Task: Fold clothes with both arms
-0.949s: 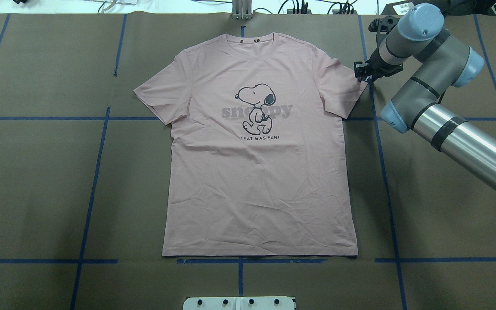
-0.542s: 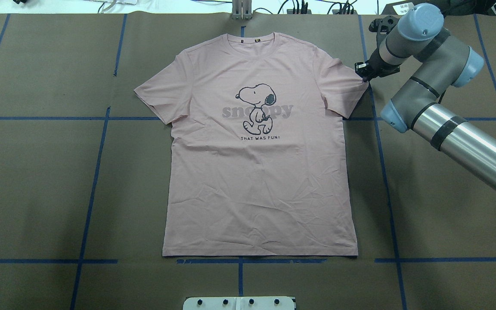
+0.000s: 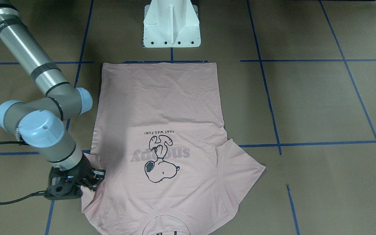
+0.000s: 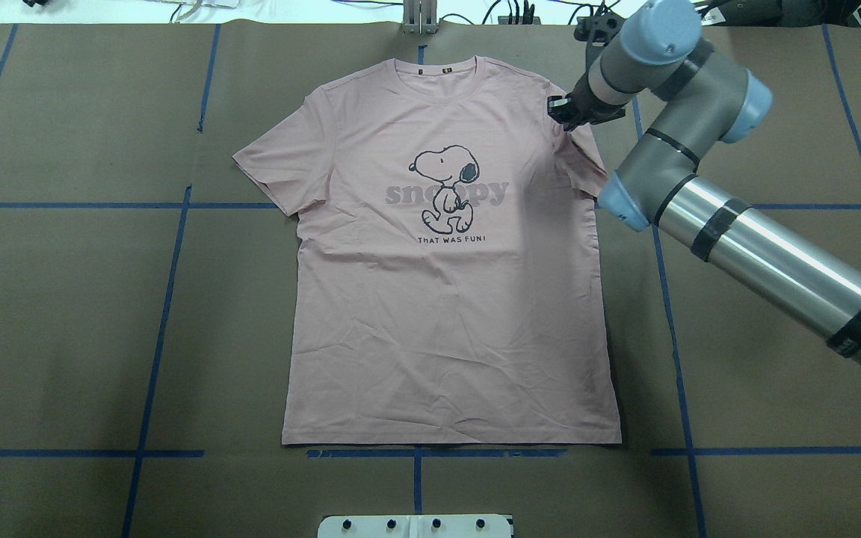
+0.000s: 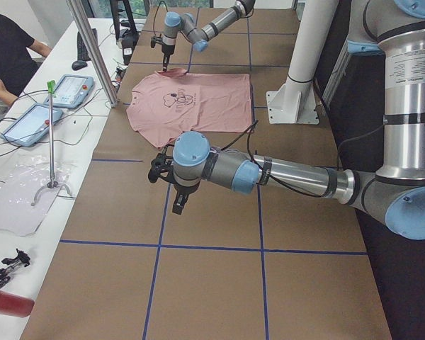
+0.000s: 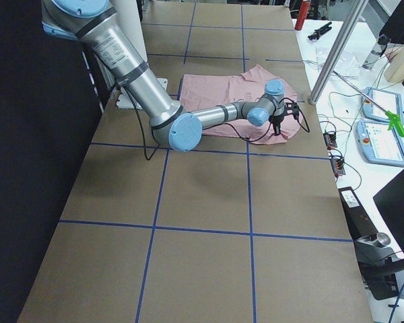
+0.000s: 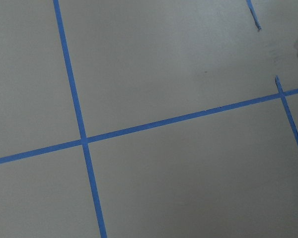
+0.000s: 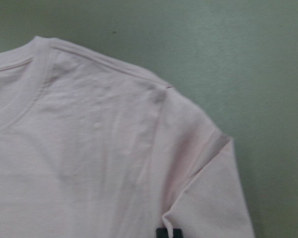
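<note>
One shirt [image 4: 445, 329] lies flat on the table [image 4: 64, 336], print up. Its hem is nearest the robot's base [image 3: 171, 26] and its collar is at the far side. It sits midway between the two arms, so each arm can reach its own side.

Right gripper [image 4: 566, 116]: positioned over the shoulder seam on the robot's right. Its fingers appear clamped on the edge of the sleeve [image 4: 581, 158]. That sleeve is doubled inward over the shoulder, and the wrist view shows a raised crease where it turns over. This grip suits a sleeve fold: holding the edge lets the arm lay the sleeve across the chest without shifting the body of the shirt.

Left gripper [image 5: 177, 207]: suspended above bare table, well apart from the shirt. Only the side view shows it, so I cannot tell whether its fingers are parted or closed. Its wrist camera shows only table, tape lines and a bit of the shirt at the right edge.

The opposite sleeve [image 4: 281, 161] lies spread flat, not yet folded. Judgement: the task is at an early stage. If the right grip slips, the sleeve may bunch up.
</note>
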